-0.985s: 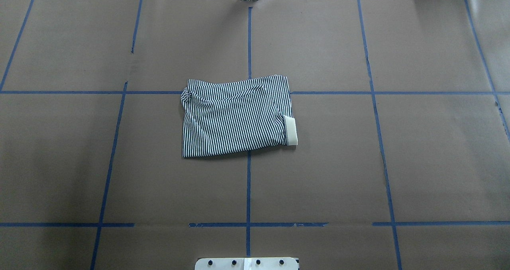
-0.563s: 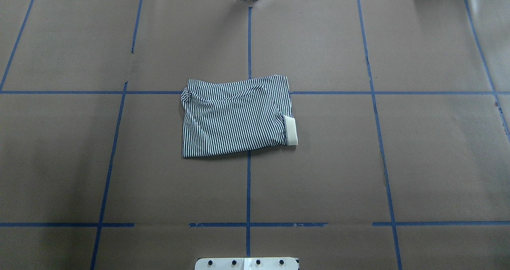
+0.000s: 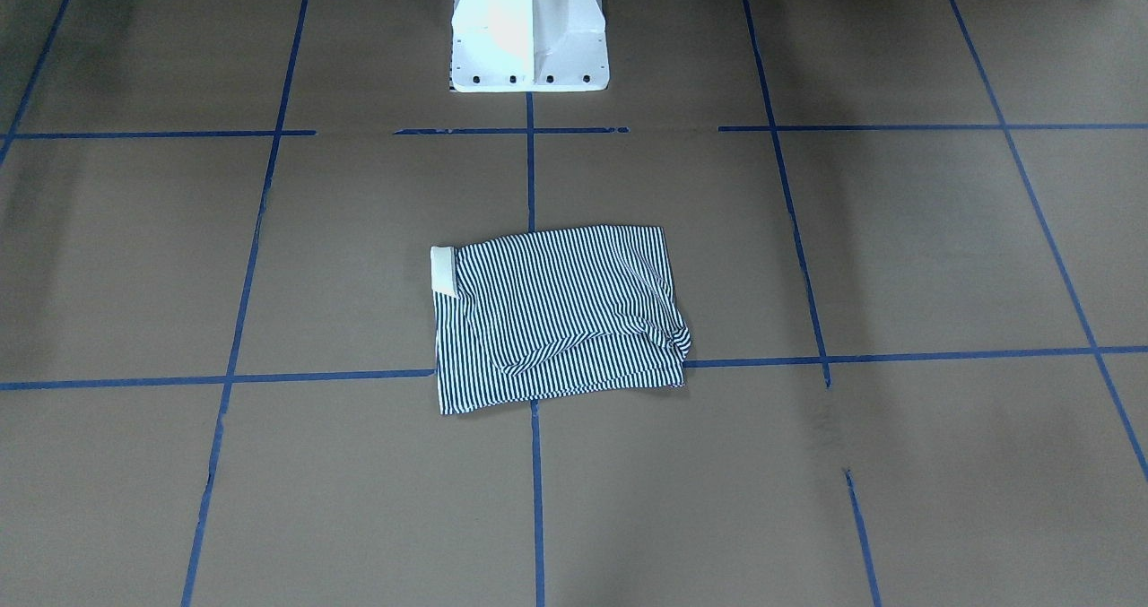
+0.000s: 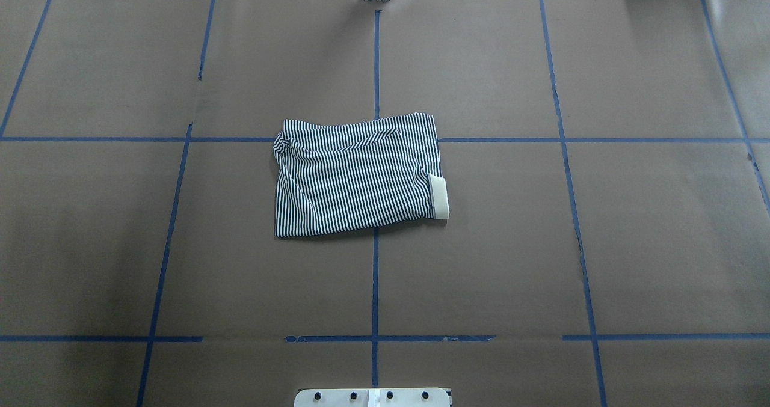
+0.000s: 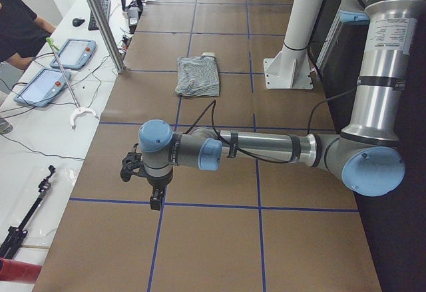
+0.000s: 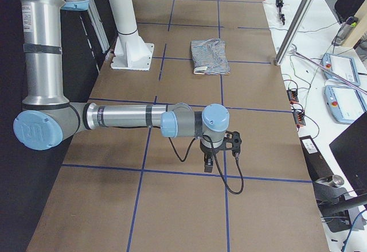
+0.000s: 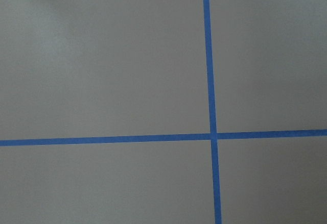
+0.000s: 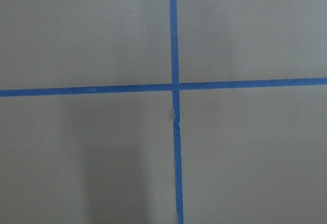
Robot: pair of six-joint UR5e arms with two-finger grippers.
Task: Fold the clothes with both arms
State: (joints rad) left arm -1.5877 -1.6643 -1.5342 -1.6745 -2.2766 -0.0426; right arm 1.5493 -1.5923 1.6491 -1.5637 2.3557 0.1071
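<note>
Front-facing view: polo shirt (image 3: 560, 320) lies folded into a rough rectangle mid-desk (image 3: 897, 248), across a blue tape line (image 3: 531, 177). The cream collar (image 3: 443, 271) pokes out on the robot's right side, and the white pedestal (image 3: 527, 29) stands well apart behind it. Overhead view: same folded shirt, flat, collar at its right edge. Exterior left view: left arm (image 5: 266, 147) has its forearm level and low over the desk, with the wrist bent down. The left claw (image 5: 155, 203) points at the paper, well apart from the shirt; cannot tell its opening. Exterior right view: right arm (image 6: 126, 117) mirrors that pose. The right claw (image 6: 207, 165) points down; opening cannot be told. Both wrist views: brown paper and a tape crossing only.
</note>
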